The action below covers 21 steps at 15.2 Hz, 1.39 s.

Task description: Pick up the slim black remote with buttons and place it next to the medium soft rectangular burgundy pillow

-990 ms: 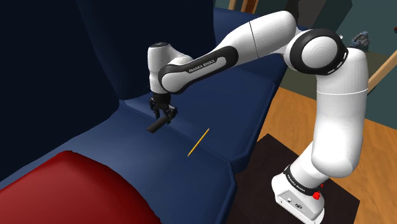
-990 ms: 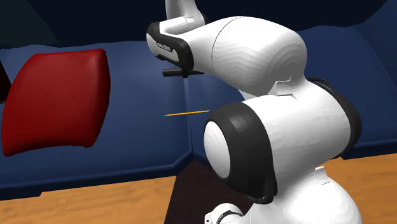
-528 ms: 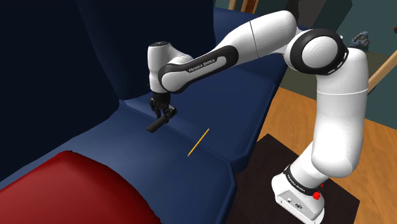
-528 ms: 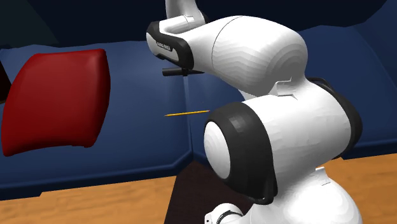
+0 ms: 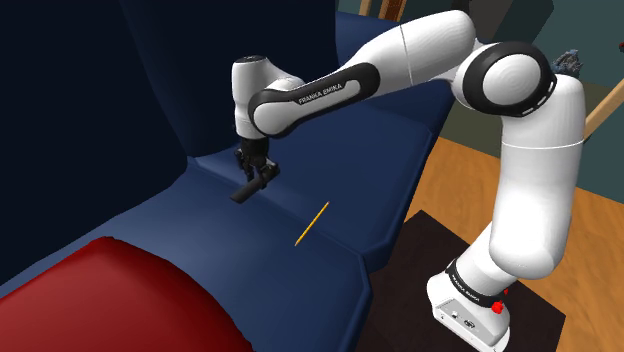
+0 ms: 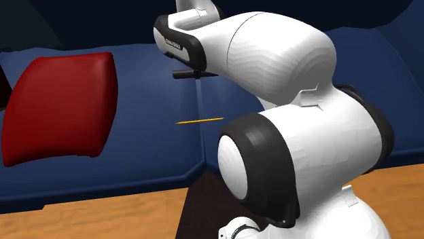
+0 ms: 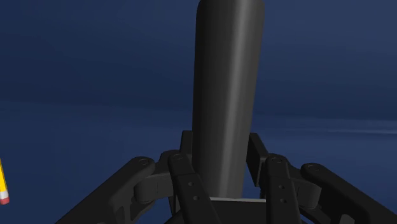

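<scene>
My gripper (image 5: 255, 172) is shut on the slim black remote (image 5: 247, 188), which hangs tilted a little above the blue sofa seat (image 5: 300, 270). In the wrist view the remote (image 7: 226, 95) runs straight out from between the gripper (image 7: 222, 184) and its black fingers (image 7: 188, 184), which clasp its near end. One end of the remote (image 6: 182, 74) pokes out from behind the arm in the second exterior view. The burgundy pillow (image 5: 110, 300) lies at the shoulder view's lower left, well apart from the gripper; the second exterior view has the pillow (image 6: 58, 108) at its left.
A yellow pencil (image 5: 312, 223) lies on the seat between the gripper and the sofa's front edge; the pencil (image 6: 199, 121) and its tip (image 7: 3, 188) recur in the other views. The sofa's dark backrest (image 5: 120, 90) rises behind. Wooden floor (image 5: 460, 190) and the stand's dark mat (image 5: 410, 290) lie in front.
The arm has lifted slightly, carrying the remote a little higher above the seat. The pillow and pencil have not moved.
</scene>
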Each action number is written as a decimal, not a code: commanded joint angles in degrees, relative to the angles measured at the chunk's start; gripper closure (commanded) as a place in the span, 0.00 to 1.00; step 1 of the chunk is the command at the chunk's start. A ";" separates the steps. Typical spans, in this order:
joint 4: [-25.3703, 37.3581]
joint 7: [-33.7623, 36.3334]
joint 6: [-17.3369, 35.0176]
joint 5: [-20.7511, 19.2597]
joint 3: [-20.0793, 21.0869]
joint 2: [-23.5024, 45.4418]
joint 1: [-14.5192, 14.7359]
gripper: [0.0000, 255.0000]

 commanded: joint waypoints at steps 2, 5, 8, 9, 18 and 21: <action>1.11 -0.22 -2.03 0.58 0.36 -1.01 -0.10 1.00; 2.14 -0.49 -3.90 1.11 0.66 -1.95 -0.25 1.00; 3.31 -0.73 -5.81 1.60 0.93 -2.79 -0.36 1.00; 3.73 -0.81 -6.46 1.75 1.01 -3.05 -0.38 1.00; 8.22 -1.34 -12.54 2.85 1.60 -4.89 -0.42 1.00; 10.02 -1.46 -14.67 3.09 1.74 -5.28 -0.33 1.00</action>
